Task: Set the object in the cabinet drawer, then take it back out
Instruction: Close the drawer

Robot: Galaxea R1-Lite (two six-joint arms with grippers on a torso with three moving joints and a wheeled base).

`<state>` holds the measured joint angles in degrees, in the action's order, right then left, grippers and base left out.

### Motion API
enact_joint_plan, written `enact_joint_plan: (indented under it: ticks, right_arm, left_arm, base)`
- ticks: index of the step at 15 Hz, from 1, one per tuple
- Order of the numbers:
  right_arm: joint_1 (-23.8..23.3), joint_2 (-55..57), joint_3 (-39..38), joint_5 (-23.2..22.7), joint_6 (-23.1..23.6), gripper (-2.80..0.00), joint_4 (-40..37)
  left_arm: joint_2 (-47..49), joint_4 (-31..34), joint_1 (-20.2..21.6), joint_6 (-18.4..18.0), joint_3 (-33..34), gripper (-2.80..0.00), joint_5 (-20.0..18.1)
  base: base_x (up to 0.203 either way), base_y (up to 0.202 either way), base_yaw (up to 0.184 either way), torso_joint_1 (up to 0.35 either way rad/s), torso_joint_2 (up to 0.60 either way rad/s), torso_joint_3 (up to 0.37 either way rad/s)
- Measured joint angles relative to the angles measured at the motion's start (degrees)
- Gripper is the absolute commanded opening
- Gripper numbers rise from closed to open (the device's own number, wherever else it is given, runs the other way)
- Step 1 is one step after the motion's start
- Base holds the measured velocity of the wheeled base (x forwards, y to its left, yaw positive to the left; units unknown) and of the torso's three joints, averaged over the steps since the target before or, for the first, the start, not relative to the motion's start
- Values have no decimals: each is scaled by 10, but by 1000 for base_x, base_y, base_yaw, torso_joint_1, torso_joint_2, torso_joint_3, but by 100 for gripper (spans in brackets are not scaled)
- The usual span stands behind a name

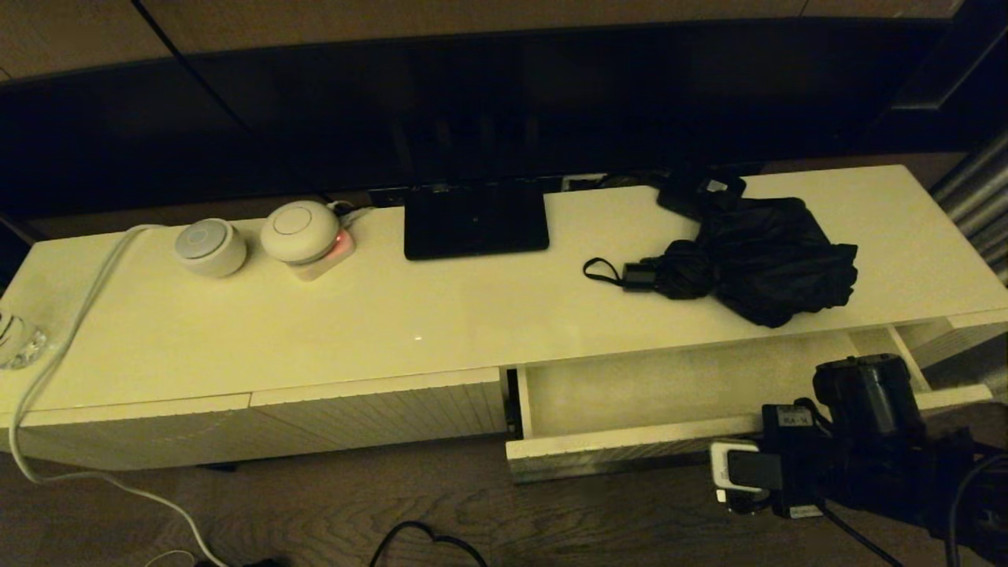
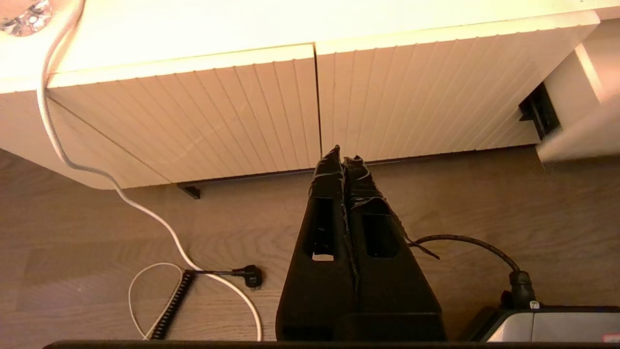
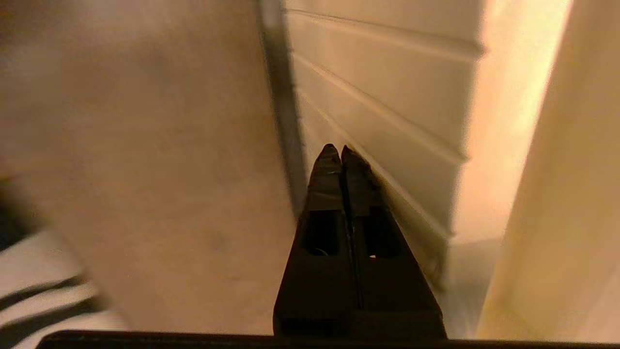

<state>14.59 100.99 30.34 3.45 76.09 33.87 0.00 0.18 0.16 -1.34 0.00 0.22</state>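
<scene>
The black folding umbrella lies on the cabinet top at the right, its short handle and wrist loop pointing left. Below it the cabinet drawer stands pulled out, and its visible inside is bare. My right arm is low at the drawer's front right. In the right wrist view my right gripper is shut and empty, its tips beside the drawer's ribbed front. My left gripper is shut on nothing, over the floor before the closed ribbed fronts.
A flat black stand and a small black box with a white label sit at the back of the top. Two round white devices stand at the left. A white cable trails off the top to the wood floor.
</scene>
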Motion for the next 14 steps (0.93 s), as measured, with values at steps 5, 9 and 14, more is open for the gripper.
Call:
enact_joint_plan:
  ticks: [5, 9, 14]
  right_arm:
    - [-18, 47, 72, 17, -1, -280, 72]
    - [-20, 73, 102, 18, -1, -280, 87]
    - [-13, 37, 52, 19, -3, -280, 94]
  left_arm:
    - [0, 0, 0, 0, 0, -280, 0]
    - [0, 0, 0, 0, 0, -280, 0]
    - [0, 0, 0, 0, 0, -280, 0]
  base:
    - [0, 0, 0, 0, 0, 0]
    - [0, 0, 0, 0, 0, 0]
    - [0, 0, 0, 0, 0, 0]
